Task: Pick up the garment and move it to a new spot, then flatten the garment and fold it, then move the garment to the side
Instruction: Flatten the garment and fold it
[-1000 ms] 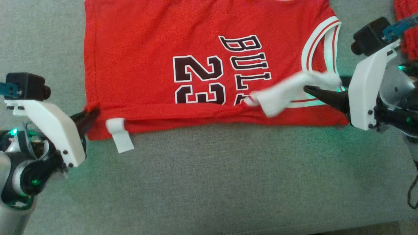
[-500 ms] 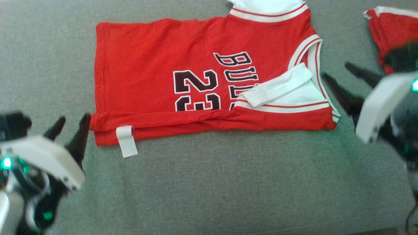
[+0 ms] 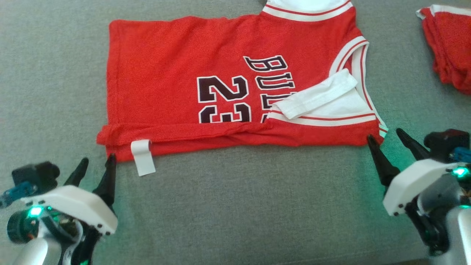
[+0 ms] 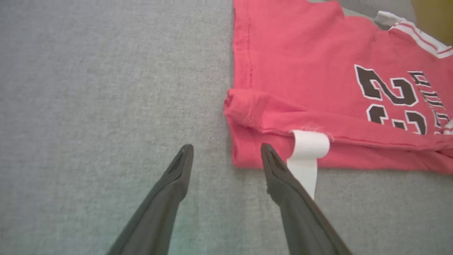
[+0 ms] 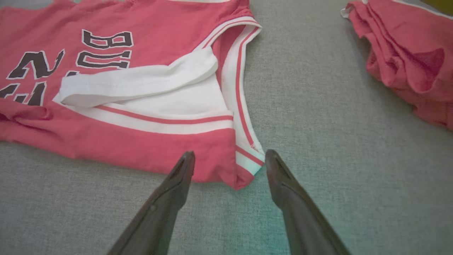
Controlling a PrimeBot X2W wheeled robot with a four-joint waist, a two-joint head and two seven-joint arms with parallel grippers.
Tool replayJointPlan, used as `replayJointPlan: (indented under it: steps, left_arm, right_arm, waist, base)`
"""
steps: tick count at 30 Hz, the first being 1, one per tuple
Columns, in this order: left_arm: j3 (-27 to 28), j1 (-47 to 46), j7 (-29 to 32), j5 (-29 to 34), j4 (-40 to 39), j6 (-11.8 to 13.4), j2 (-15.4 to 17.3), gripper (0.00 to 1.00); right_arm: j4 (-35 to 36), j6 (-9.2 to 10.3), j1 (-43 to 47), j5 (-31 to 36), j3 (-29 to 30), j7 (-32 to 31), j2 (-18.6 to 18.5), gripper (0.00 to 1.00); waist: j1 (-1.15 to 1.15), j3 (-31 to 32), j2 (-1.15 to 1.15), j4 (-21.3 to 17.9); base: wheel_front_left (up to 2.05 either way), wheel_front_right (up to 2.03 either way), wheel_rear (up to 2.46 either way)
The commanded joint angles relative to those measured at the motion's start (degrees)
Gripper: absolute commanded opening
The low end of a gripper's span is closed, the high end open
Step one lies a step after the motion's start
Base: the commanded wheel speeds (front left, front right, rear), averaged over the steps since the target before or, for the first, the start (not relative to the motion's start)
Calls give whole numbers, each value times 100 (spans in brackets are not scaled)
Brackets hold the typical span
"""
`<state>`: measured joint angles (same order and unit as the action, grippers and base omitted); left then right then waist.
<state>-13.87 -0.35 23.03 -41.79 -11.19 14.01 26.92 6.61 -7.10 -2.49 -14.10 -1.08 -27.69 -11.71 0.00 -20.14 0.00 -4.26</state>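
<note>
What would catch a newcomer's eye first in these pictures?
The red jersey with a black 23 lies spread on the grey surface, its near edge folded over and a white label sticking out at the lower left. The left tool and right tool stand open just before its two near corners, and a second red garment lies at the far right.

The red jersey (image 3: pixel 176 73) with black "23" lettering and white-trimmed armholes lies flat on the grey surface, its near edge folded up over the front, a white tag (image 3: pixel 142 157) sticking out below.
</note>
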Motion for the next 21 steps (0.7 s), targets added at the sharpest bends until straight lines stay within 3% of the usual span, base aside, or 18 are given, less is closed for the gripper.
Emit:
replayJointPlan:
  steps: [1,21]
  left_arm:
    - [176,-293,-43,48,-106,-48,77,100]
    - [-185,-649,197,15,446,-221,-6,100]
  right_arm:
    - [156,-39,-196,116,-89,78,26,100]
    - [-826,-39,-739,270,-257,11,248,100]
  waist:
    - [0,-30,0,-47]
    - [0,-282,0,-54]
  base:
    - [0,0,0]
    - [0,0,0]
